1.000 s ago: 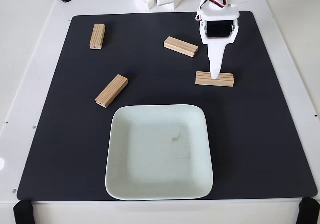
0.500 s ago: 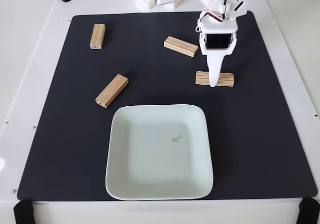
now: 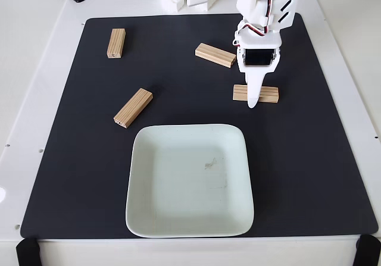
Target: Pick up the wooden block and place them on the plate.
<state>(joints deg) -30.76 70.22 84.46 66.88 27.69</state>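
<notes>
**Four wooden blocks, one plate**

Plate (image 3: 189,218): pale mint-white, square, rounded corners, raised rim, small smudge near centre; empty, at 6 o'clock.
Wooden blocks, light tan, lying flat: one at 11 o'clock (image 3: 116,43); one at 9 o'clock, diagonal (image 3: 133,107); one at 12 o'clock (image 3: 215,55); one at 2 o'clock, grooved (image 3: 268,93).

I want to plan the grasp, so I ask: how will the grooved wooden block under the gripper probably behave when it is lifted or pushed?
The grooved wooden block looks like solid wood, so probably stiff and light. It lies flat with straight edges, so it should slide on the black mat rather than roll. Its lengthwise grooves may give the jaws some hold.
</notes>
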